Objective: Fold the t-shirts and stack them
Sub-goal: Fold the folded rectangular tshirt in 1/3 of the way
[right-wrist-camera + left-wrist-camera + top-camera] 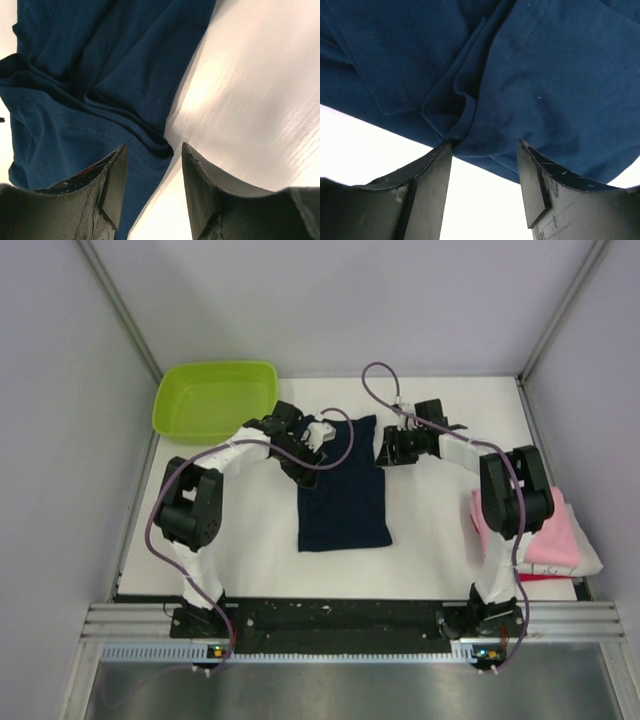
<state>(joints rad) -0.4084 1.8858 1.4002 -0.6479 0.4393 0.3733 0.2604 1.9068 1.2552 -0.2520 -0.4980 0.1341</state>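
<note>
A dark navy t-shirt lies partly folded as a long strip in the middle of the white table. My left gripper is open at its upper left edge; in the left wrist view the jaws stand apart just at the bunched navy cloth. My right gripper is open at the shirt's upper right edge; in the right wrist view the folded hem lies between and ahead of the fingers. A stack of folded pink, white and red shirts sits at the right edge.
A lime green plastic tub stands at the back left. Grey walls and metal rails enclose the table. Purple cables loop over both arms.
</note>
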